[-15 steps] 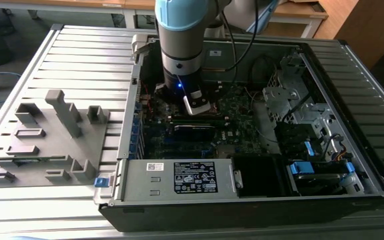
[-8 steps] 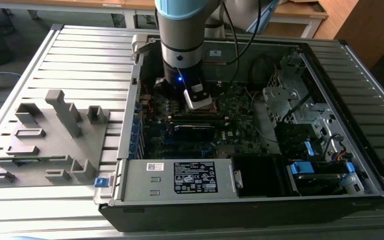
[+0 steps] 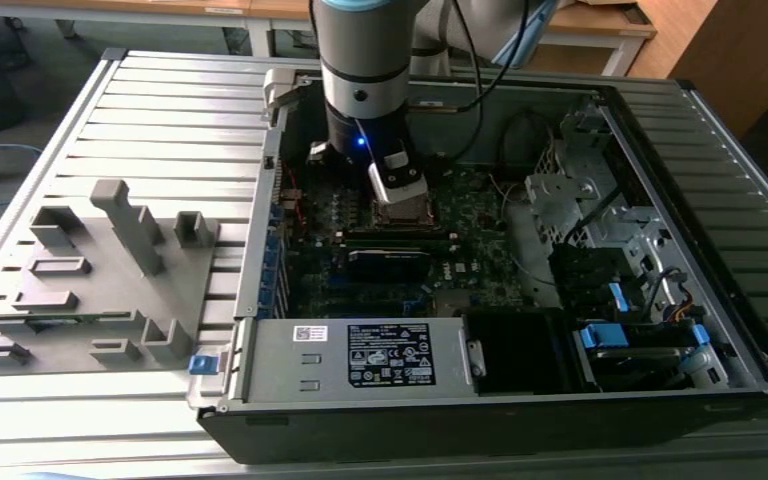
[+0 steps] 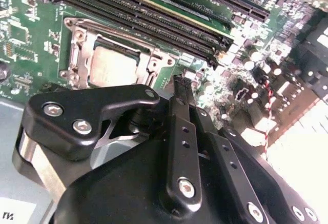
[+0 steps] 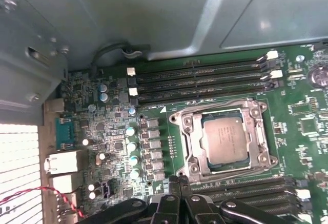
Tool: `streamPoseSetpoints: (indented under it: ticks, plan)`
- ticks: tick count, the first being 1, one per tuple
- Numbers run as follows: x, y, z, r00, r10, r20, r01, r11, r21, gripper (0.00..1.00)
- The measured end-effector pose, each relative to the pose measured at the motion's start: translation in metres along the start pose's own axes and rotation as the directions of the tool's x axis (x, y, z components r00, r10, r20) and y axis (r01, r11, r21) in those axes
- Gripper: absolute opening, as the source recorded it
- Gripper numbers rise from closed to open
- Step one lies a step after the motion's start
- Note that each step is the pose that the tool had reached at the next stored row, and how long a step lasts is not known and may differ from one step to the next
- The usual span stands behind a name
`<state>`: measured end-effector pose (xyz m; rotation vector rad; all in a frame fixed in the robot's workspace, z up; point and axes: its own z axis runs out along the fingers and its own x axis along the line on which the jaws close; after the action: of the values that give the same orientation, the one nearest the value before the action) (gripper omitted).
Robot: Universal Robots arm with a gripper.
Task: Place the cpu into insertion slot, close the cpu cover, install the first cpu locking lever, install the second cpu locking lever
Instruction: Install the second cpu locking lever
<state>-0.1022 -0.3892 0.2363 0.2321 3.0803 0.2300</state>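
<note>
The cpu (image 5: 225,139) lies flat in the insertion slot (image 5: 233,114), its dull grey top showing through the window of the cpu cover (image 5: 188,142). That silver frame lies down around the chip. In the second wrist view the cpu (image 4: 110,65) and the cpu cover (image 4: 77,55) sit just beyond my gripper (image 4: 182,83). The black fingers are together with nothing between them. My gripper (image 5: 179,180) hovers beside the socket's edge, close above the motherboard. The exterior view has my gripper (image 3: 398,200) low inside the open computer case, over the socket (image 3: 404,215).
Rows of black memory slots (image 5: 205,78) run on both sides of the socket. Metal case walls (image 5: 154,19) rise close by. A red and black wire (image 5: 31,193) trails near the ports. A grey fixture (image 3: 104,270) stands at the exterior view's left, and a power supply (image 3: 357,355) at the case front.
</note>
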Motion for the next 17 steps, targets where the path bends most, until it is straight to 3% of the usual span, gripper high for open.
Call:
streamPoseSetpoints:
  ticks: [9, 17]
  plan:
    - [-0.0032, 0.0009, -0.001, 1.0, 0.001, 0.0002, -0.001, 1.0, 0.0001, 0.11]
    - [-0.0269, 0.0072, 0.0009, 1.0, 0.003, 0.0006, -0.003, 1.0, 0.0012, 0.11]
